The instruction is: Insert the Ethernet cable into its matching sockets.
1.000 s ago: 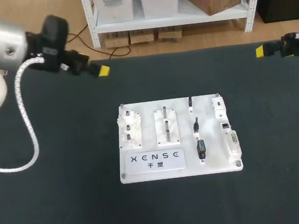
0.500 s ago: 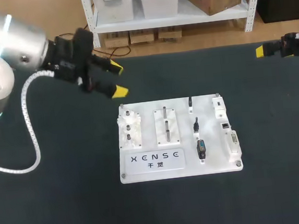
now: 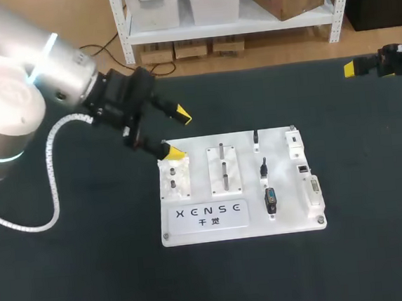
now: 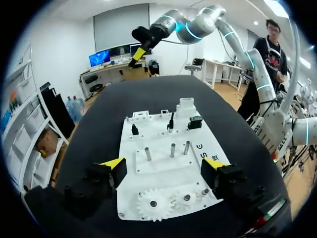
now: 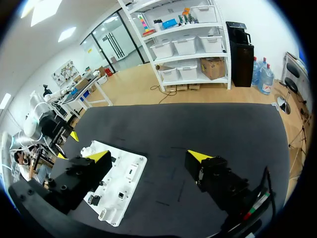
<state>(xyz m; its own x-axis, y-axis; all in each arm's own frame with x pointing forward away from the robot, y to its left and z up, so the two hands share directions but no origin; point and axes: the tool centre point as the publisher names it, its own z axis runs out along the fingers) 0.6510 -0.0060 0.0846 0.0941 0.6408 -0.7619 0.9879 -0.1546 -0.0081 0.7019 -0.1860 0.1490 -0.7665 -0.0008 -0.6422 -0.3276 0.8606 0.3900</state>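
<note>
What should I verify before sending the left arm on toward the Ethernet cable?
1. Left gripper open and empty: ok.
2. Right gripper open, empty, well apart from the board: ok.
3. Left gripper above the black plugs: not ok; it hangs over the board's corner by the gears.
4. Way across the board free of obstacles: ok.
5. Which black plug is the Ethernet cable: cannot tell.

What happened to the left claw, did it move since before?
Yes. The left claw came away from the table's far edge toward the white board and now hangs over its corner with the gears.
</note>
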